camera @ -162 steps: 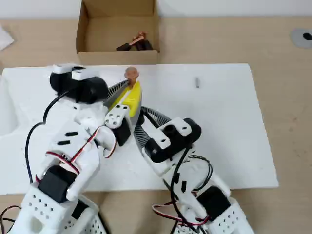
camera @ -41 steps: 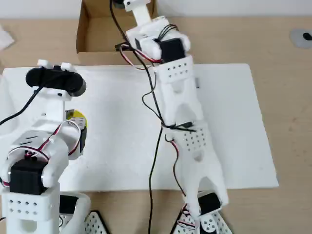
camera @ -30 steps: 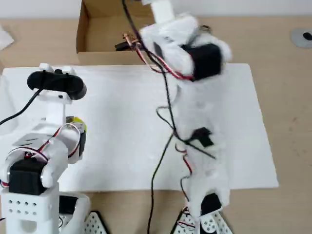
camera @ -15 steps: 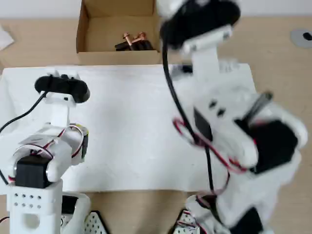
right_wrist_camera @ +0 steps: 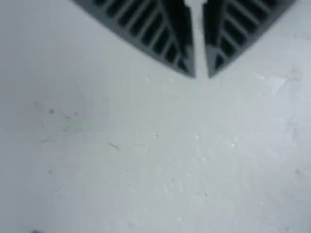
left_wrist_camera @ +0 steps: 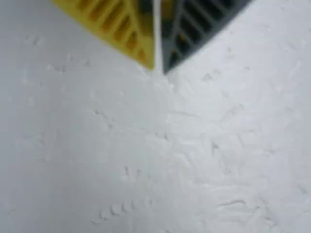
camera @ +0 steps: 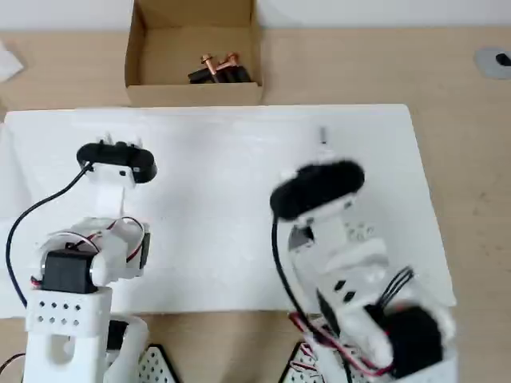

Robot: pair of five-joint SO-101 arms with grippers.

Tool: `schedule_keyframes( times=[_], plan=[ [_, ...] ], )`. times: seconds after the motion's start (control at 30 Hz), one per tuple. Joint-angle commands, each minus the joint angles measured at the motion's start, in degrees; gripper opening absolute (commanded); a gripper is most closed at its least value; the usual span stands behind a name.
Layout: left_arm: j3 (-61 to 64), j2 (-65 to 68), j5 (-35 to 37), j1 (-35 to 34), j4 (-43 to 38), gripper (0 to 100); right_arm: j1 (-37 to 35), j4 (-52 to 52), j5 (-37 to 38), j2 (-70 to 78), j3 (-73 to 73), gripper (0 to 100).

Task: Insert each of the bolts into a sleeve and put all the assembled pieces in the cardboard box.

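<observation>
Left pincer [left_wrist_camera: 157,69] and right pincer [right_wrist_camera: 200,74] both clenched empty above white board [camera: 223,183]; assembled pieces [camera: 219,68] inside cardboard box [camera: 194,94].

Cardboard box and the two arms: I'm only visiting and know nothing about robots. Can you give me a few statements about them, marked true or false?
1. The cardboard box holds bolt-and-sleeve pieces. True.
2. The box stands on the white board. False: it stands on the wooden table, just beyond the board's far edge.
3. The left arm's jaws are one yellow and one dark. True.
4. The right arm's jaws hold a bolt. False: they are shut over bare board and hold nothing.
</observation>
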Motion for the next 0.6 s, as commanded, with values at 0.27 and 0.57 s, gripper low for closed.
schedule_keyframes(
  times=[0.27, 0.57],
  plan=[
    [10.5, -0.3, -0.2, -0.7, -8.1, 1, 0.9, -13.6, 8.9, -30.2, 23.4, 1.0],
    [16.9, -0.2, -0.5, -0.6, -11.6, 1, 1.0, -19.6, 9.1, -30.7, 38.8, 1.0]
  ],
)
